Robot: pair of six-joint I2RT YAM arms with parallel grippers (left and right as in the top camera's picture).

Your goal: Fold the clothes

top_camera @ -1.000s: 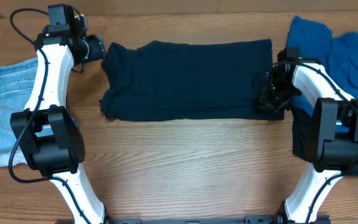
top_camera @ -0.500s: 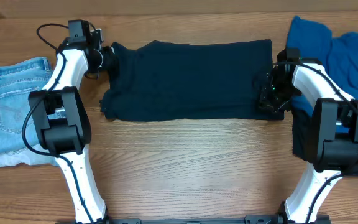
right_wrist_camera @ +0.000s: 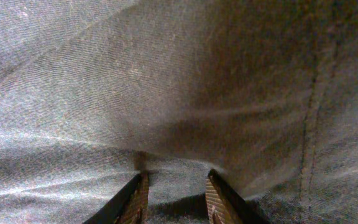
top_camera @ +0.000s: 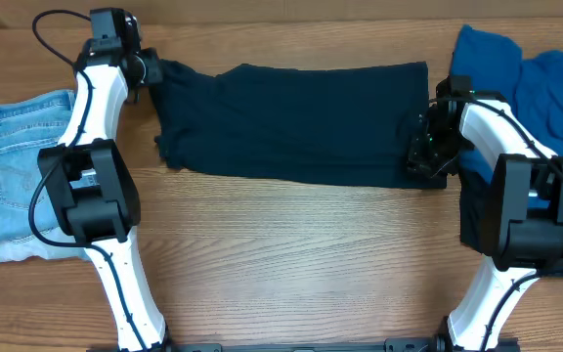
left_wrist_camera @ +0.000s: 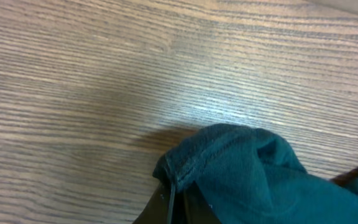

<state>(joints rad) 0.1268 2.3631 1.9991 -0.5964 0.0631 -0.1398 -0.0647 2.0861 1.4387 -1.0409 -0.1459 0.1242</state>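
Upper left, left gripper (top_camera: 150,70) jaws pinching the navy top (top_camera: 291,122) corner; centre right, right gripper (top_camera: 426,149) jaws part-spread on its edge, grip indeterminate.

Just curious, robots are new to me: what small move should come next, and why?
Probably pull the left gripper slightly leftward to flatten the navy top: it is shut on the garment's far-left corner, and the right gripper sits at the opposite edge.

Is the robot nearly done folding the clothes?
Not nearly. The light-blue denim jeans look folded already. The left pincer is pinching a corner of the dark navy cloth top, which lies spread flat, with the right pincer at its other end. The crumpled bright blue garment waits unfolded.
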